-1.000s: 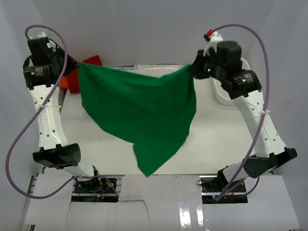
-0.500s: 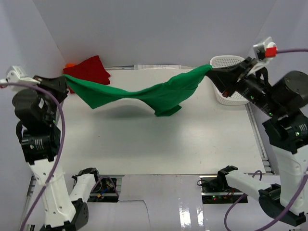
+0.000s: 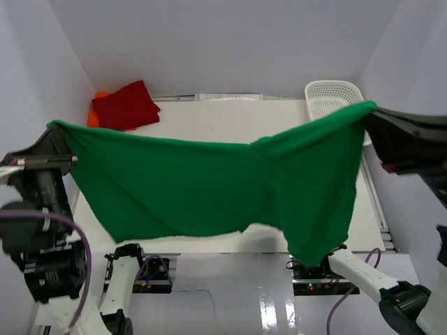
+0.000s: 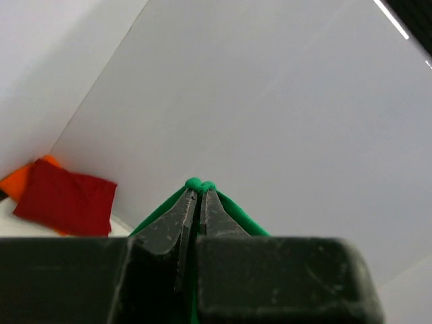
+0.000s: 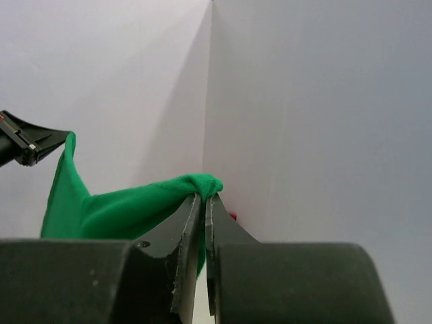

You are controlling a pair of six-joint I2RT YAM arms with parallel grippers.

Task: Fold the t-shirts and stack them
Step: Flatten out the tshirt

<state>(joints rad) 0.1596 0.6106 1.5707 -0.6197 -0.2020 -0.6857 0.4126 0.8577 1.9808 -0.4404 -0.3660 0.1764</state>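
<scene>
A bright green t-shirt hangs stretched in the air across the whole top view, high above the table. My left gripper is shut on its left corner, a green nub showing past the fingertips. My right gripper is shut on the right corner, with cloth trailing away to the left. The shirt's right part droops lower, down to the table's near edge. A folded red t-shirt lies at the back left on top of an orange t-shirt; both also show in the left wrist view.
A white mesh basket stands at the back right, partly behind the green cloth. White walls enclose the table on three sides. Both arms are raised close to the camera at the left and right edges.
Both grippers have risen and pulled toward the near side and the camera with the green t-shirt. The cloth went from a sagging twisted band at the back to a wide spread sheet.
</scene>
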